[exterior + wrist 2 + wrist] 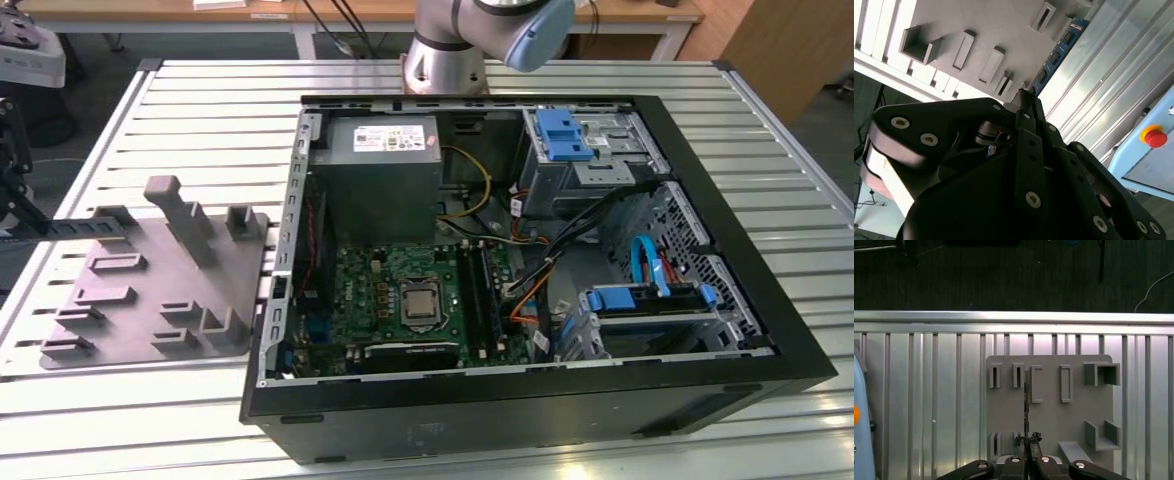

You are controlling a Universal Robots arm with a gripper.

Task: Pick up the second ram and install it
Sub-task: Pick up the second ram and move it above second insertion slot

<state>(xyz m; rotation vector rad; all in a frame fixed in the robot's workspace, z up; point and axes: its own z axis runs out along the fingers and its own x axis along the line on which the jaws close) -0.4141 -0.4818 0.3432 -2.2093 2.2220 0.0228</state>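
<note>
My gripper [1027, 441] is shut on the second ram [1026, 400], a slim dark strip seen edge-on in the first wrist view. It hangs over the grey plastic tray [1054, 420], between the tray's slotted holders. In the second wrist view the black fingertips [1026, 100] pinch one end of the ram [1056, 55], whose chips face the camera, with the tray [984, 25] behind it. In the exterior view the tray [134, 290] lies left of the open computer case [534, 390]. Inside it are the green board [380, 300] and its long black memory sockets [483, 290].
The slatted aluminium table [200, 110] carries the tray and case. A power supply [380, 170], blue-latched drive cages [567, 135] and loose cables [534, 270] crowd the case. A light blue box with a red button [1154, 136] stands beside the table. The arm's base [447, 60] rises behind the case.
</note>
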